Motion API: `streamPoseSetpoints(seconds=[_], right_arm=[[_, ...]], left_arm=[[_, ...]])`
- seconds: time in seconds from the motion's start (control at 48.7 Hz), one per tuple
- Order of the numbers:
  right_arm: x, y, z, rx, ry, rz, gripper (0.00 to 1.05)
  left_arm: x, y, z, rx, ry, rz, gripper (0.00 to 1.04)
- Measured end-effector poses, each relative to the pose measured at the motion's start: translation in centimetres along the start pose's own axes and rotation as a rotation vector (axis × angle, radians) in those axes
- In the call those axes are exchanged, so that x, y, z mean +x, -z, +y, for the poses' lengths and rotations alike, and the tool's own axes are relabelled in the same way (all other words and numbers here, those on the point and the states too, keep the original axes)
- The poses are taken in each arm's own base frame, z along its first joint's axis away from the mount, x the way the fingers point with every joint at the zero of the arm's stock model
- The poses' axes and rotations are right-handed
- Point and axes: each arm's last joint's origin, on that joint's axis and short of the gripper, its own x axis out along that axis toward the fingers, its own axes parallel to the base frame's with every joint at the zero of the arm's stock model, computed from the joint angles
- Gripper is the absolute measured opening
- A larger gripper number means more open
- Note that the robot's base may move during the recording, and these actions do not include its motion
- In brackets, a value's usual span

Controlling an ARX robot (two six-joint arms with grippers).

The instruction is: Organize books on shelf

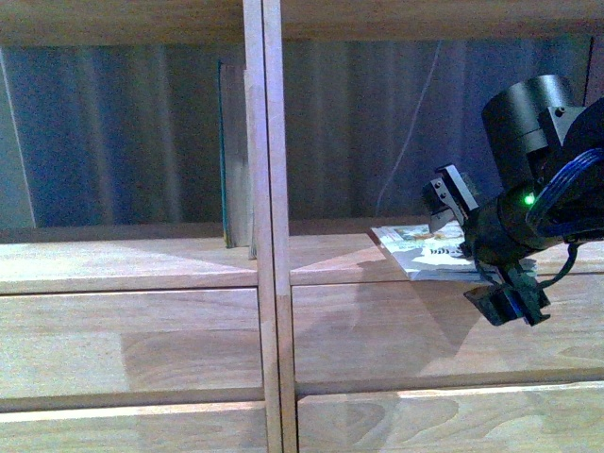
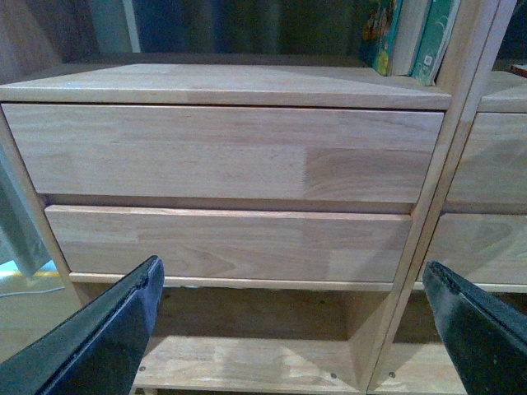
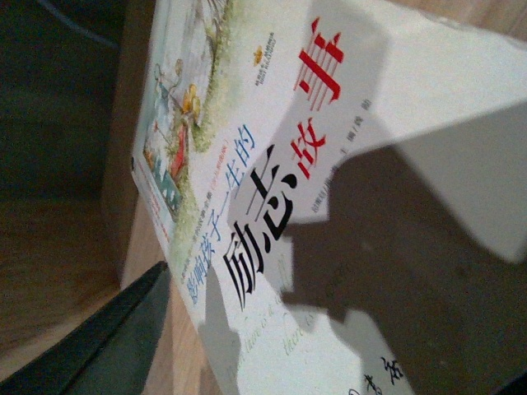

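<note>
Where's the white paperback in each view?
Front view: the white paperback lies flat on the right cubby floor, right of centre.
Left wrist view: not clearly in it.
Right wrist view: the white paperback fills most of the picture.
Shared landmark: the shelf, light wood in all three.

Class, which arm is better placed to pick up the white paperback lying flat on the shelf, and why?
Right. The right gripper sits open at the edge of the white paperback, whose cover fills its wrist view. The left gripper, open and empty, faces only the drawer fronts.
</note>
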Motion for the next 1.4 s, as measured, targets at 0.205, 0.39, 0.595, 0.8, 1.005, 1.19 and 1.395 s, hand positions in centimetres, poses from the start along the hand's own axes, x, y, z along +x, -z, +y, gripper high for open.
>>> streamPoseSetpoints(seconds=[0.205,0.39,0.595,0.8,1.005,1.19,1.395], right_arm=[[-0.1,-0.4,0.5,-0.010,-0.001,0.000,0.55],[-0.1,-0.7,0.0,-0.013,0.012,0.010,0.17],[-0.5,-1.2,0.6,-0.026,-0.025,-0.001,0.07],[-1.0,-1.5,0.5,-0.048,-0.057,-0.005,0.07],[-2.9,-2.0,1.3,-0.093,-0.152,0.014,0.07],[-6.4,-3.1,2.4,-0.169,-0.305,0.062,0.07],[-12.1,-5.9,2.3,-0.263,-0.431,0.080,0.07]], left_arm=[[0.0,0.0,0.0,0.000,0.000,0.000,0.97],[0.0,0.0,0.0,0.000,0.000,0.000,0.97],[0.0,0.0,0.0,0.000,0.000,0.000,0.97],[0.0,0.0,0.0,0.000,0.000,0.000,0.97],[0.0,0.0,0.0,0.000,0.000,0.000,0.97],[0.0,0.0,0.0,0.000,0.000,0.000,0.97],[0.0,0.0,0.0,0.000,0.000,0.000,0.97]])
